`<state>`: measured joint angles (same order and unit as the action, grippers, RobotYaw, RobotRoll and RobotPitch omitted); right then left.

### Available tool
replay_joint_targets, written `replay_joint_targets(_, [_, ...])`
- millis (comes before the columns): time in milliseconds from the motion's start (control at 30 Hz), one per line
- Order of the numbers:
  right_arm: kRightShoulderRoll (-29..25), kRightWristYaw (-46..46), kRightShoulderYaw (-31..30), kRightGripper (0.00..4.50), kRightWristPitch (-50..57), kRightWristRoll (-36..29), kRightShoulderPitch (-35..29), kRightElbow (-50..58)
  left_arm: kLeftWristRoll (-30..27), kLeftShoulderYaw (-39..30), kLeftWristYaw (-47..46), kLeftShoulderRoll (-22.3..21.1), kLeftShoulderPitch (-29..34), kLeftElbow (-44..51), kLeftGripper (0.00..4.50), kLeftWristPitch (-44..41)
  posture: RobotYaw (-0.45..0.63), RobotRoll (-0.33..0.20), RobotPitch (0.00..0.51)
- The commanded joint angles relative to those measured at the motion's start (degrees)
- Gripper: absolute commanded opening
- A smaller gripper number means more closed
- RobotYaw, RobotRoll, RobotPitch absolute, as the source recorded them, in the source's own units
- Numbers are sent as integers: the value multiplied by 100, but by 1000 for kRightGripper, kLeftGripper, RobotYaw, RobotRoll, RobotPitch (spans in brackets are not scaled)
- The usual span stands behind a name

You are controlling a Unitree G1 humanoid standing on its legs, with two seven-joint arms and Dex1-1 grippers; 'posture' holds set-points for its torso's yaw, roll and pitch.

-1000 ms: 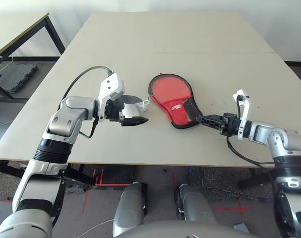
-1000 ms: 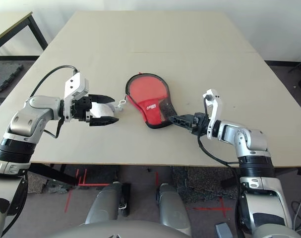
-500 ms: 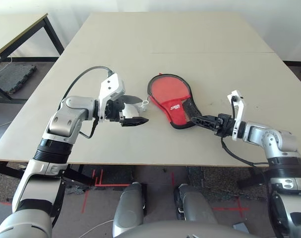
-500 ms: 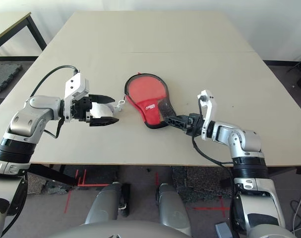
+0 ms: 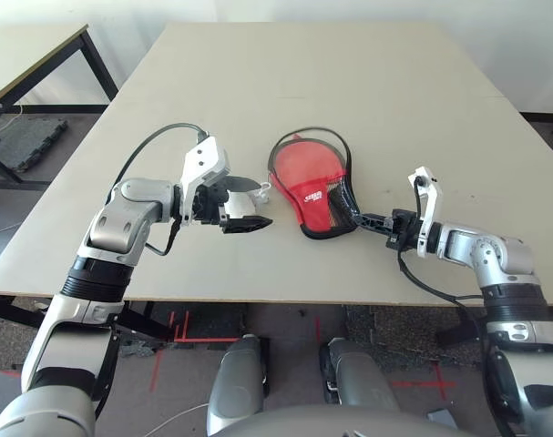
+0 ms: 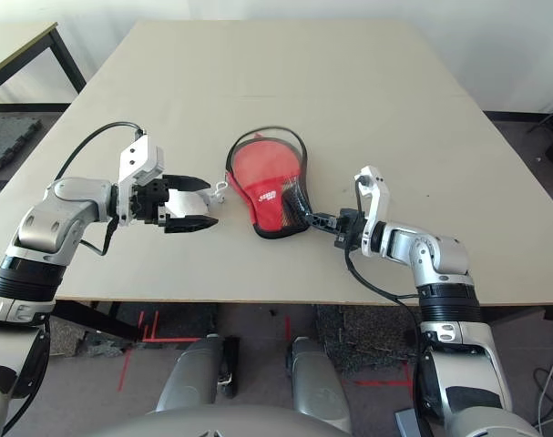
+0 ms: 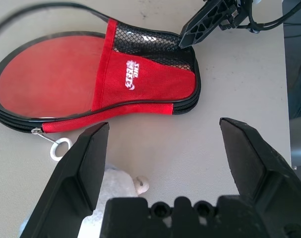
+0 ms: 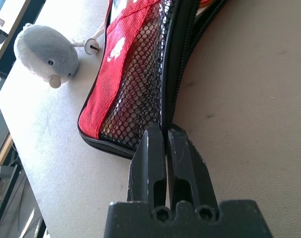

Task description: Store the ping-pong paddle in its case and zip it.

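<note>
The right end effector (image 6: 314, 218) has its two black fingers pinched together on the black zipper edge of the case (image 5: 314, 189), at the narrow mesh-pocket end. The case (red face up, white label showing) lies mid-bench (image 5: 303, 82), its far edge lifted. The left end effector (image 5: 249, 205) hovers wide open, holding nothing, just beside a small white plush toy (image 8: 45, 53).

Bright, even daylight fills the room, and the pale table (image 5: 349, 82) looks washed out toward its far end. Shadows under the arms are soft and short. Close up, the black fingers (image 7: 242, 153) blur at their near ends, while the red case (image 7: 115, 84) stays sharp.
</note>
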<state>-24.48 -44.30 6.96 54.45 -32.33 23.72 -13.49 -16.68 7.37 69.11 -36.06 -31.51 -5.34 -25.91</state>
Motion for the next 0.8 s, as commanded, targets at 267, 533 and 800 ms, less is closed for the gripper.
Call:
replay_joint_targets(267, [-47, 78, 212, 23, 379, -266, 9, 210, -20, 58, 17, -40, 60, 81, 4500, -68, 94, 0, 97])
replay_joint_targets(533, [-417, 14, 379, 23, 947, -621, -47, 815, 13, 130, 47, -8, 54, 17, 4500, 18, 83, 0, 98])
replay_joint_targets(800, [-1047, -175, 581, 23, 1570, -1176, -215, 1433, 25, 152, 61, 13, 19, -56, 4500, 76, 77, 0, 93])
